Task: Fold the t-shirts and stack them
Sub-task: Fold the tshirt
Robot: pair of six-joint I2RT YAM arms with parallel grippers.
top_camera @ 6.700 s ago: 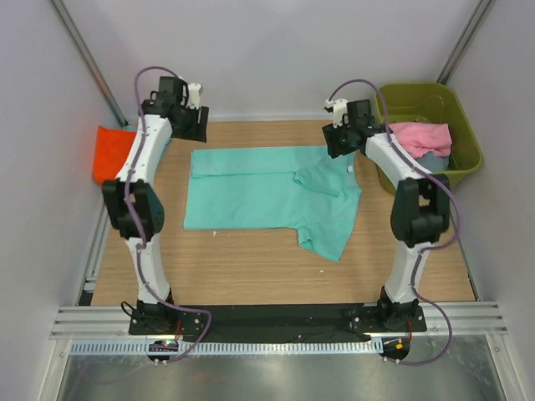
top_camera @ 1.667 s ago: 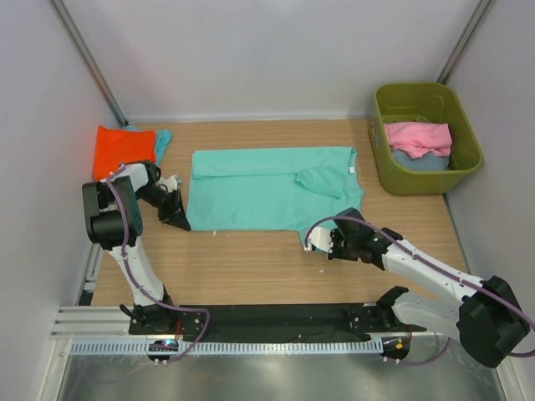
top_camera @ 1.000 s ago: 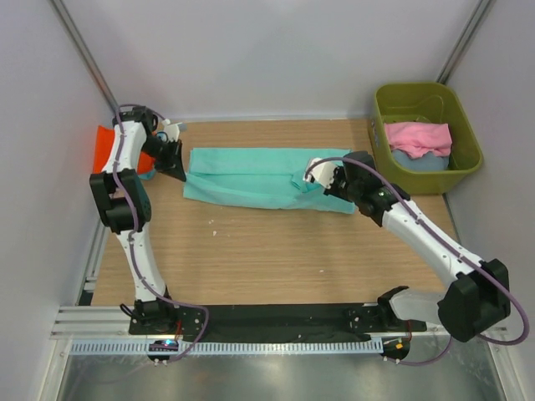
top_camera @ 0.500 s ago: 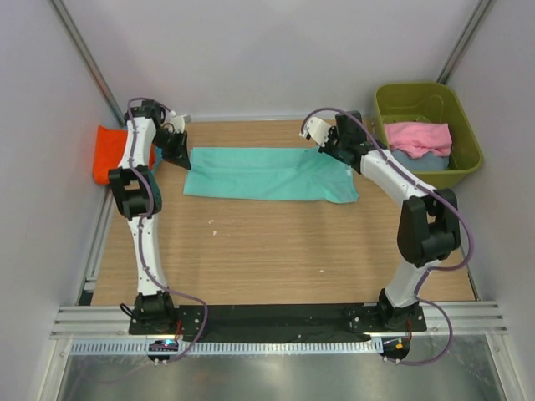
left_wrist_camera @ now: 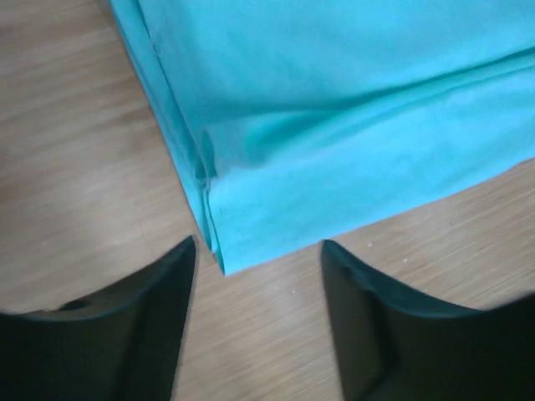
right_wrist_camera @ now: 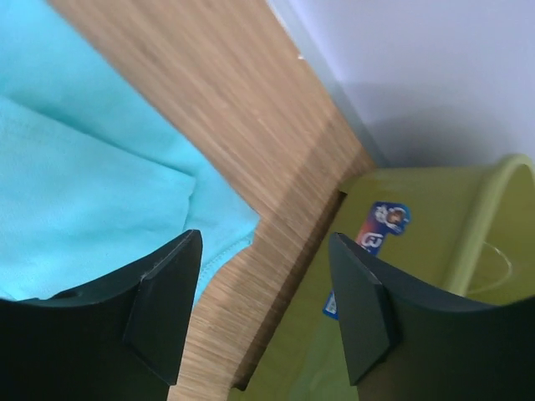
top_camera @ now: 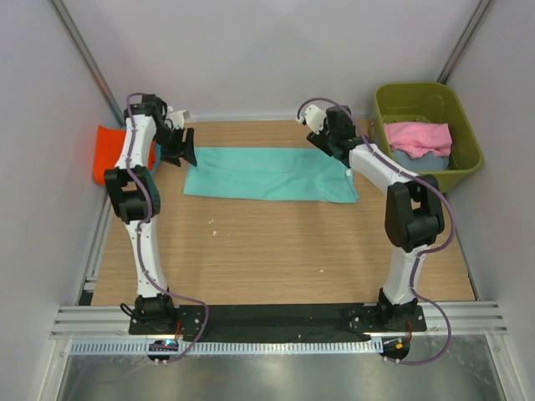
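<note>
Since the teal t-shirt (top_camera: 267,174) lies as a long flat strip across the far part of the bench (top_camera: 276,251), the lengthwise fold looks done and the crosswise fold looks like the step in hand. Both arms reach to the far side, one at each short end of the strip. The left gripper (left_wrist_camera: 257,251) hangs just above the near-left corner with its fingers spread and nothing between them but that corner and bare wood. The right gripper (right_wrist_camera: 266,238) sits at the far-right corner, also spread wide and empty. The next move probably calls for closing on every layer at one short end, since the left wrist view shows several stacked edges at the corner. A shallow pinch could take only the top layer. That end would then be carried over to meet the other. Plain pale walls (top_camera: 276,58) close in three sides of the room. The wood-grain bench has an aluminium rail (top_camera: 276,322) along the near edge. The olive bin (top_camera: 422,184) stands at the far right, off the cloth, holding a pink t-shirt (top_camera: 422,136) over a pale blue t-shirt (top_camera: 410,160). An orange t-shirt (top_camera: 107,154) sits at the far left, partly hidden by the left arm and the likely stack spot. Small items: a sticker (right_wrist_camera: 380,227) on the bin wall and a few pale specks (top_camera: 212,225) on the wood.
</note>
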